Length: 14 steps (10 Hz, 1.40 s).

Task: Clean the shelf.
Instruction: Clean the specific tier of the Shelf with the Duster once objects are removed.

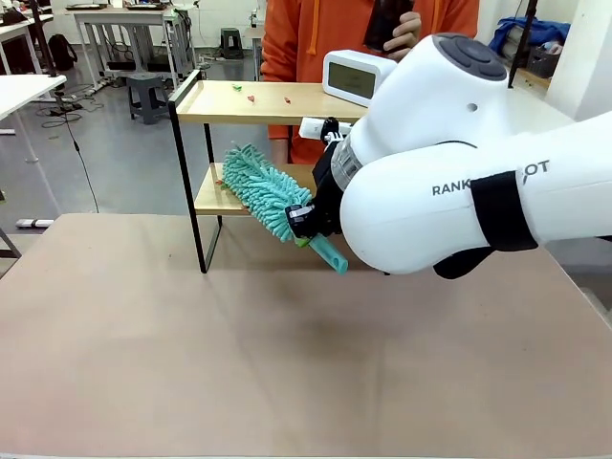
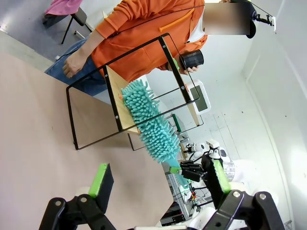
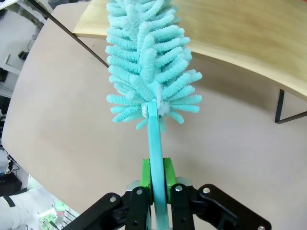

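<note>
As right fingers [image 3: 146, 175] clamp one duster [image 3: 148, 62], one shelf [image 1: 220, 103]

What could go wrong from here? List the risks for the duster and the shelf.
1. The right jaws pinch the duster only by its thin handle; pressing on the lower board could twist it in the grip.
2. The shelf stands on thin black legs; a sideways sweep may shove it.
3. A white clock sits on the top board near the arm, beside small scraps; sweeping those might knock it off.
</note>
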Each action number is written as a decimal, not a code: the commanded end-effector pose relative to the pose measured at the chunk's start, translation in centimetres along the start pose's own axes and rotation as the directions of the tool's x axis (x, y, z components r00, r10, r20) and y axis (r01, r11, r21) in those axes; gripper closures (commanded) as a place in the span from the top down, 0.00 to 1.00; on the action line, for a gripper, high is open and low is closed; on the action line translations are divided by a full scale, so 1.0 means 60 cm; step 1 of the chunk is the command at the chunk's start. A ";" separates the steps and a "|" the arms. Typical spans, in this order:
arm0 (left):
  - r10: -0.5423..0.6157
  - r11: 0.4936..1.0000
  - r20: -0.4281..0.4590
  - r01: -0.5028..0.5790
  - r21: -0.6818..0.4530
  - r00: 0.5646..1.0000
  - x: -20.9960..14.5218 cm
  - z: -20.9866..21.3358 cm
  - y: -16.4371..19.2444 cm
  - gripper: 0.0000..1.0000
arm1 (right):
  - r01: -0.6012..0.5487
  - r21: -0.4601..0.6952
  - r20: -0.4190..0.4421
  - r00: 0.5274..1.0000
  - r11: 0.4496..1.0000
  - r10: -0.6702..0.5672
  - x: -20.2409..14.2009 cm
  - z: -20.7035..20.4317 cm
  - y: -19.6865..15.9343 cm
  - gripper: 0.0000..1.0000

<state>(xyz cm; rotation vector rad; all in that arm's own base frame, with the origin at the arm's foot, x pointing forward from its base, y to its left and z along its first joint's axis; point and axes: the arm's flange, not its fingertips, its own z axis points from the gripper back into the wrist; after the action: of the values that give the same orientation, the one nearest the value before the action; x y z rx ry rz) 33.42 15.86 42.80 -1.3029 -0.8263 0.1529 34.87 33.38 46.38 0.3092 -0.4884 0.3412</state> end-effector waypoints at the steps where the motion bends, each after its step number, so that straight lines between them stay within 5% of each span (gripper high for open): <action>1: -0.021 1.000 0.000 0.021 -0.013 1.000 -0.001 0.001 -0.002 1.00 | -0.035 0.040 -0.004 0.999 0.999 0.035 0.011 0.018 -0.012 0.14; 11: -0.021 1.000 0.000 0.021 -0.013 1.000 -0.001 0.001 -0.002 1.00 | -0.064 0.053 -0.013 0.998 0.997 0.064 0.020 0.011 0.034 0.14; 14: -0.021 1.000 0.000 0.021 -0.013 1.000 -0.001 0.001 -0.002 1.00 | -0.072 0.124 -0.115 0.990 0.990 0.086 0.025 0.012 0.025 0.14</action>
<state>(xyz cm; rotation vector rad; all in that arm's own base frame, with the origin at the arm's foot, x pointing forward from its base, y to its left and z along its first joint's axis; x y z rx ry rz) 33.41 15.86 42.81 -1.3029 -0.8264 0.1529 34.47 35.33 47.38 0.3325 -0.4405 0.4198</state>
